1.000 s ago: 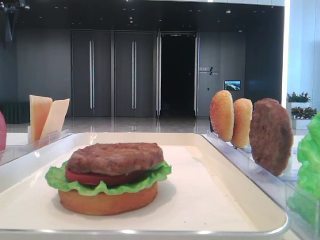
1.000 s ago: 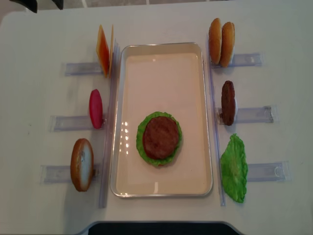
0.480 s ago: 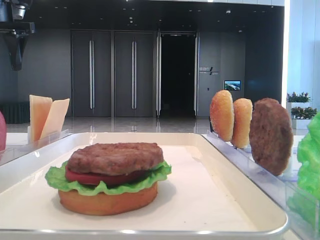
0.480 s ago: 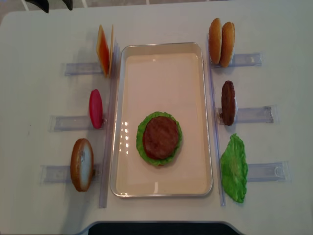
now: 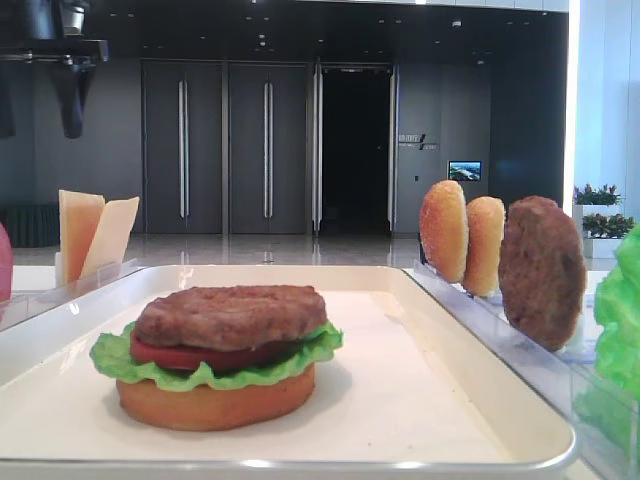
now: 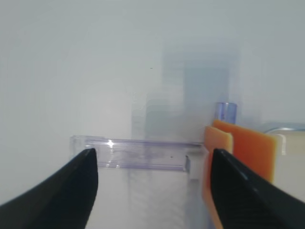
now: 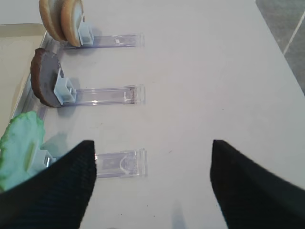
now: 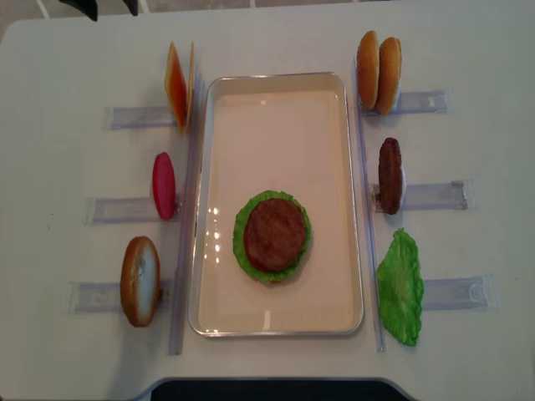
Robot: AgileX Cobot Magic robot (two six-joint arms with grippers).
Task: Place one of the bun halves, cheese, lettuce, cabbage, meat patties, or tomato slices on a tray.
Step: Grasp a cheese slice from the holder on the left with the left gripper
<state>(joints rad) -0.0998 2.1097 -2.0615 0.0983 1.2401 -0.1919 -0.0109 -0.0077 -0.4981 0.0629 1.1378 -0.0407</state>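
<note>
Left gripper [image 6: 152, 191]: jaws wide apart, holding nothing, hovering over the table's far left with the cheese [image 6: 238, 157] just ahead and to its right.
Right gripper [image 7: 150, 181]: jaws apart, empty, off to the near right of the right-hand holders.
Done: tray [image 8: 334, 167] carries a stack of bun base, lettuce [image 5: 215, 370], tomato and patty [image 8: 274, 234], in its near half.
Left: judging by the stack, cheese or a bun top comes next; 2 cheese slices [image 8: 177, 86] stand upright in the far-left holder, just beside the tray rim.
Spares: 1 bun [image 8: 140, 280] near left, tomato slice [image 8: 163, 185] mid left, loose leaf, patty and 2 buns on the right.
Room: tray's far half is bare; the rim beside the cheese is the edge to mind.
</note>
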